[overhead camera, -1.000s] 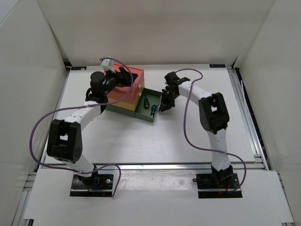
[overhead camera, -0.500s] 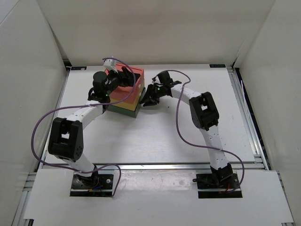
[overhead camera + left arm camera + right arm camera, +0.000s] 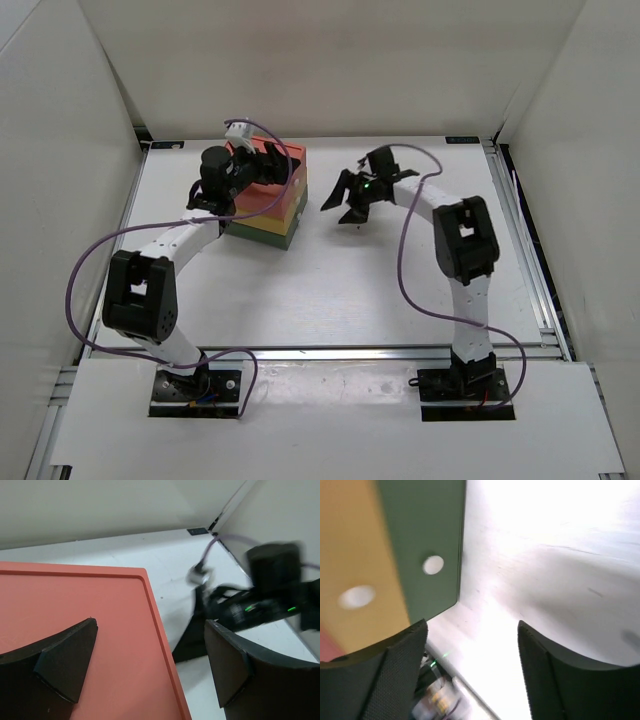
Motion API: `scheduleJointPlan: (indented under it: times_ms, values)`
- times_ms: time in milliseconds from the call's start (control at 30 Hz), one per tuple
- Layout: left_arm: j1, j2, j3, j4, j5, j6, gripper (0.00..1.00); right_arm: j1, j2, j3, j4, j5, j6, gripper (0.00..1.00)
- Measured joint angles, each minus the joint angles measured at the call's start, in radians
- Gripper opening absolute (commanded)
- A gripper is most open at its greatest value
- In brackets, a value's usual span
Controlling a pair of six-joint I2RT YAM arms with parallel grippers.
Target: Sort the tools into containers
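The left arm [image 3: 150, 290] rises from the near left of the table [image 3: 300, 300], a purple cable [image 3: 75, 280] looping off it, and reaches to the far left-centre. There the left gripper [image 3: 262, 158] sits over the stack [image 3: 270, 215] of three boxes. Its jaws stand wide apart and hold nothing. In the left wrist view one finger [image 3: 65, 660] lies above the red top [image 3: 75, 605], while the other finger [image 3: 230, 665] hangs past that box's right edge, over the table; whether either touches the box cannot be told. The stack stands on the table at the far left-centre, red box [image 3: 265, 195] on the yellow box [image 3: 272, 222] on the green box [image 3: 268, 238], all three pushed in with their fronts flush. The right wrist view shows the yellow front [image 3: 355, 555] and green front [image 3: 420, 530] side by side, each with a round white knob [image 3: 432, 565], and bare table to their right. Just right of the stack, apart from it, the right gripper [image 3: 340, 208] points toward those fronts with its jaws spread wide and holding nothing. The right arm [image 3: 460, 240] bends back from it to its base at the near right.
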Motion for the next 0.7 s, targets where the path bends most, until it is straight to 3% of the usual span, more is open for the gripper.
scheduleJointPlan:
  times_ms: [200, 367, 433, 567, 700]
  values:
    - [-0.005, -0.032, 0.056, -0.174, -0.056, 0.026, 0.99, -0.076, -0.224, 0.003, -0.182, 0.196, -0.140, 0.84]
    - [-0.005, -0.150, 0.055, -0.374, -0.144, 0.067, 0.99, -0.119, -0.307, -0.054, -0.253, 0.220, -0.214, 0.91]
    - [-0.005, -0.218, 0.052, -0.456, -0.197, 0.096, 0.99, -0.136, -0.328, -0.111, -0.280, 0.216, -0.230, 0.99]
    - [-0.004, -0.392, 0.026, -0.575, -0.282, 0.182, 0.99, -0.176, -0.334, -0.169, -0.368, 0.225, -0.257, 0.99]
    - [-0.004, -0.632, -0.099, -0.615, -0.348, 0.260, 0.99, -0.225, -0.355, -0.162, -0.436, 0.251, -0.293, 0.99]
